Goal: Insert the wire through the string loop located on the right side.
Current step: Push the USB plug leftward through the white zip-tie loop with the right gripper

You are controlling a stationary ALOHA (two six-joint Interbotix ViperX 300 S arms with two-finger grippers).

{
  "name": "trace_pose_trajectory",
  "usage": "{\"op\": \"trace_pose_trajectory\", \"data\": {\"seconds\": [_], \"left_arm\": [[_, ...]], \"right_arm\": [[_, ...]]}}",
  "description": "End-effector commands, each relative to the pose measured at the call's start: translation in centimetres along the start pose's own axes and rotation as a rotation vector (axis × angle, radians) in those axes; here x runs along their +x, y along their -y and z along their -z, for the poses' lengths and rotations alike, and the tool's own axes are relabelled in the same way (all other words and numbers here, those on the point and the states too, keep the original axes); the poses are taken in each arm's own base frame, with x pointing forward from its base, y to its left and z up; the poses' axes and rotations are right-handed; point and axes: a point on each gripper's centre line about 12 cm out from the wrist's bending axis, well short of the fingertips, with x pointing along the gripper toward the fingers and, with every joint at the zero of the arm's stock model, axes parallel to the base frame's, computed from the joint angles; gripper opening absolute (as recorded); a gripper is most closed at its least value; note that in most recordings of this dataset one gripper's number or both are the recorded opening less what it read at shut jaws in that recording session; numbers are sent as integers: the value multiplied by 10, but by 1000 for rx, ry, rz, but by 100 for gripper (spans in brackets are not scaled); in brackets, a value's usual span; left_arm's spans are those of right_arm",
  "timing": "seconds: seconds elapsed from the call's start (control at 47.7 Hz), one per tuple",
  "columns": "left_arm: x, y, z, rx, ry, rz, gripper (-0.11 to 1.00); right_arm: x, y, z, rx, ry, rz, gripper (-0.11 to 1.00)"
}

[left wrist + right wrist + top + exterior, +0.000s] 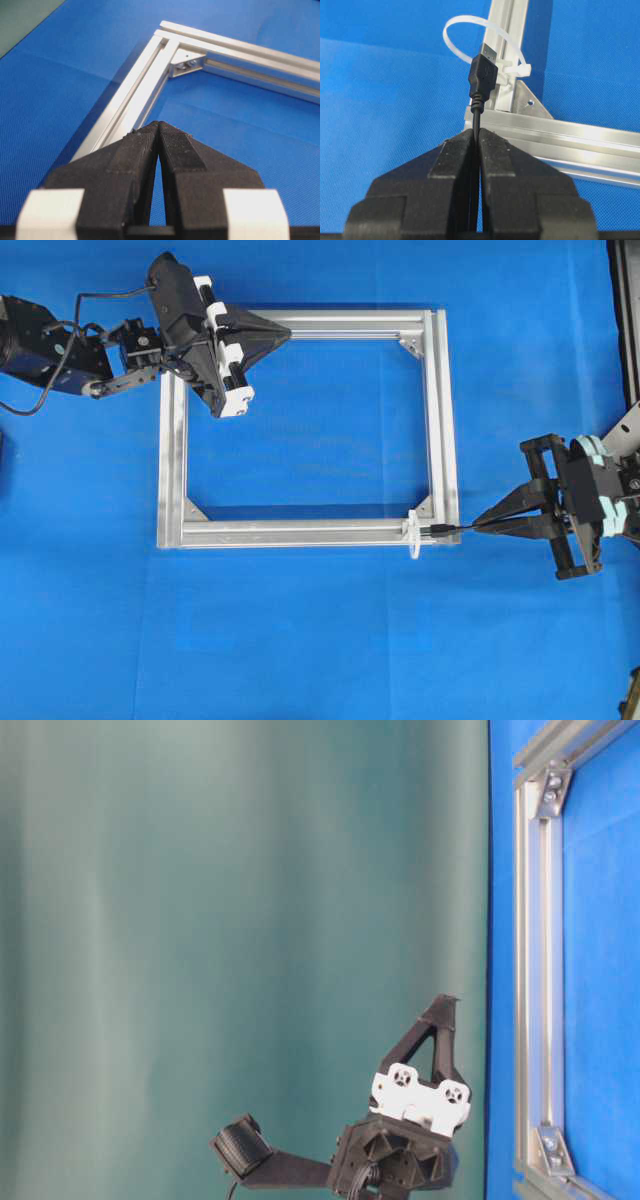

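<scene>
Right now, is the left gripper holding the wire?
No, the left gripper is shut on nothing above the frame, while the right gripper pinches the wire.

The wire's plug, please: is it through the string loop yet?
Not yet: plug held by right gripper stops short of the loop.

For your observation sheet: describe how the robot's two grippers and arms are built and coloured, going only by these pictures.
The left gripper has black, ridged, wedge-shaped fingers tapering to a point, mounted on white blocks; a black cable loops along its black arm. The right gripper has the same black tapering fingers, with a pale teal piece on the black body behind them.
</scene>
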Motion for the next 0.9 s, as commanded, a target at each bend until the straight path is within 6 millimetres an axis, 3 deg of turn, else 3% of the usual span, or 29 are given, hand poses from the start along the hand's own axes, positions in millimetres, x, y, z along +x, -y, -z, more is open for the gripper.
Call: {"op": "trace_pose_trajectory", "data": {"seconds": [0.0, 0.503, 0.881], "left_arm": [[-2, 1, -14, 0, 43, 5, 0], [-2, 1, -14, -1, 43, 4, 0], [-2, 1, -14, 0, 43, 4, 0]], "right_arm": [[1, -1, -5, -1, 23, -3, -3], [6, -2, -10, -2, 44, -3, -3], [34, -4, -19, -5, 39, 12, -3]]}}
